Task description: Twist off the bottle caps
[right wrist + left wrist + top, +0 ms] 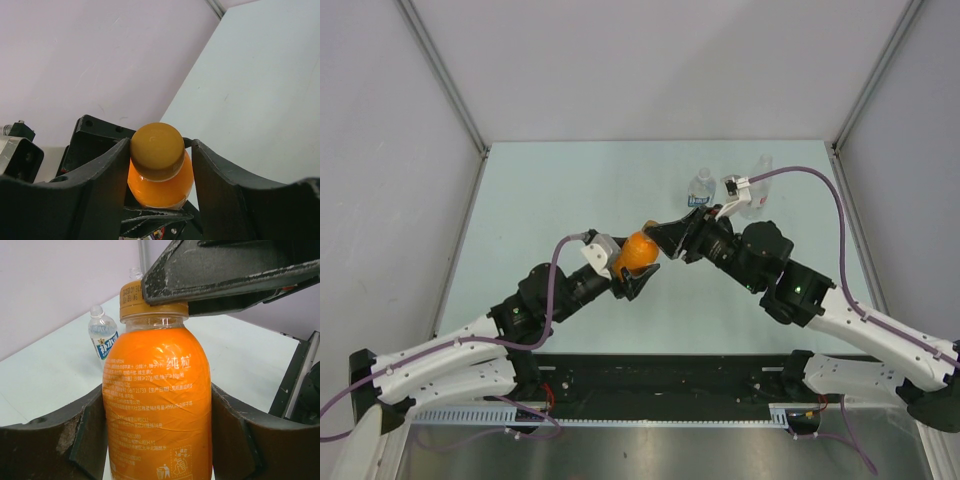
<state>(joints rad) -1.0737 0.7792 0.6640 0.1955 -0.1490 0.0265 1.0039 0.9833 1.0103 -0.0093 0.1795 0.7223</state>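
Orange cap (157,149): between right gripper (160,144) fingers; whether gripped: cannot tell; left gripper (158,432): clamped on orange bottle (157,385)

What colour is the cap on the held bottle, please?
Orange-yellow cap, clearest in the right wrist view.

This is looking like a robotics lab's test cell. The left arm (450,362) and the right arm (880,335), both white and black, are sitting bolted to a black base rail (660,375) at the near edge of a pale green table (550,190). Plain grey panels (650,60) are boxing the table in on three sides, with aluminium struts (441,75) running up the corners. Purple cables (798,169) are looping off the arms. A slotted white cable duct (460,413) is lying beside bare sheet metal (650,455).
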